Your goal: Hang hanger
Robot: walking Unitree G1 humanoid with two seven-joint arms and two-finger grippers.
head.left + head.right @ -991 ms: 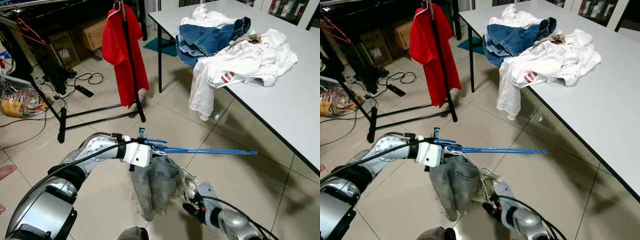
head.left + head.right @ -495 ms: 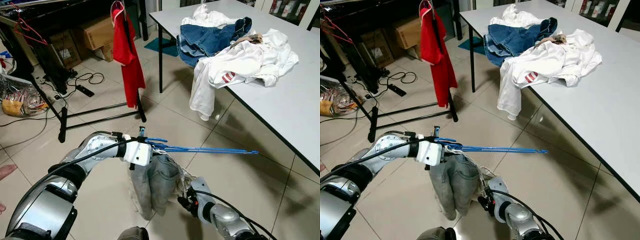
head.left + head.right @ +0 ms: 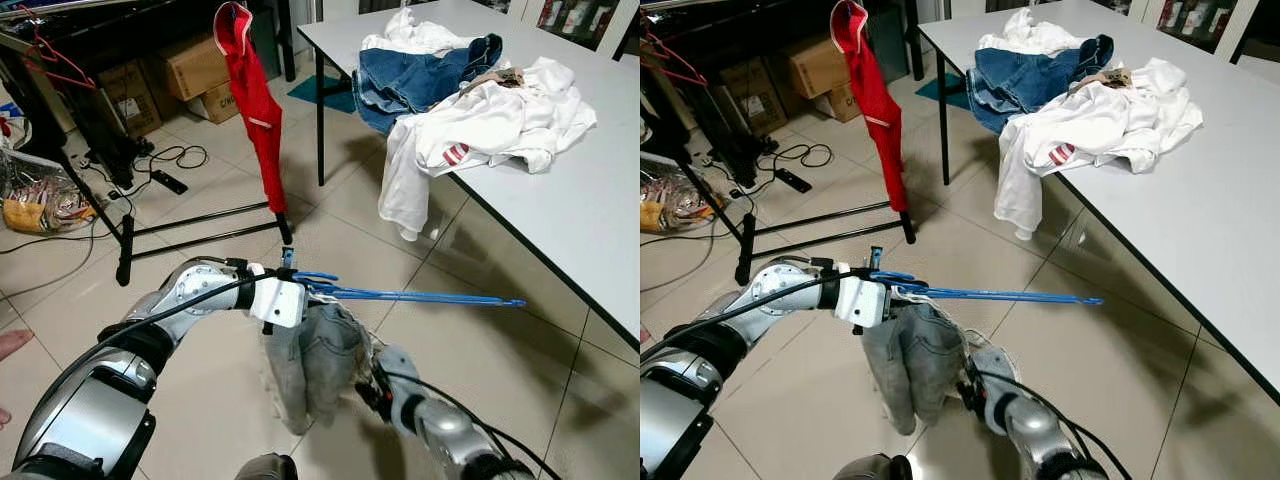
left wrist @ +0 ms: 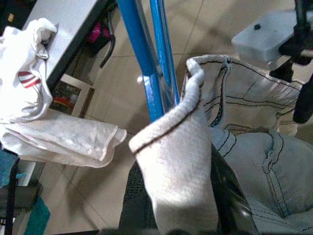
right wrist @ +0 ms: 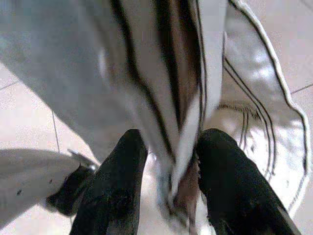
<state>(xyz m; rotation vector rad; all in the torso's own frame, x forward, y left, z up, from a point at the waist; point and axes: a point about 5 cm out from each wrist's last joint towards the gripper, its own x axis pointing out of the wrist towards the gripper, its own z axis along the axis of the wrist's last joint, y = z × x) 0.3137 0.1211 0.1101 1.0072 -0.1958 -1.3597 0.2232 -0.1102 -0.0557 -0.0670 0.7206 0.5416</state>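
A blue hanger (image 3: 420, 296) sticks out level to the right, with pale grey jeans (image 3: 310, 365) hanging by the waistband from my left gripper beside it. My left gripper (image 3: 290, 290) is shut on the hanger near its hook end; in the left wrist view the blue bars (image 4: 146, 83) run past a fold of the jeans (image 4: 254, 156). My right gripper (image 3: 375, 385) sits low beside the jeans' waistband, its fingers (image 5: 117, 186) closed on bunched fabric. A black clothes rack (image 3: 200, 222) stands ahead on the left, with a red shirt (image 3: 255, 100) hanging on it.
A white table (image 3: 590, 230) on the right carries a pile of clothes (image 3: 480, 110) that spills over its edge. Cardboard boxes (image 3: 190, 65), cables (image 3: 165, 165) and a plastic bag (image 3: 35, 195) lie behind the rack. Tiled floor lies between me and the rack.
The red shirt has swung round on the rack and now hangs edge-on. My right gripper has shifted slightly sideways. The hanger has shifted slightly right.
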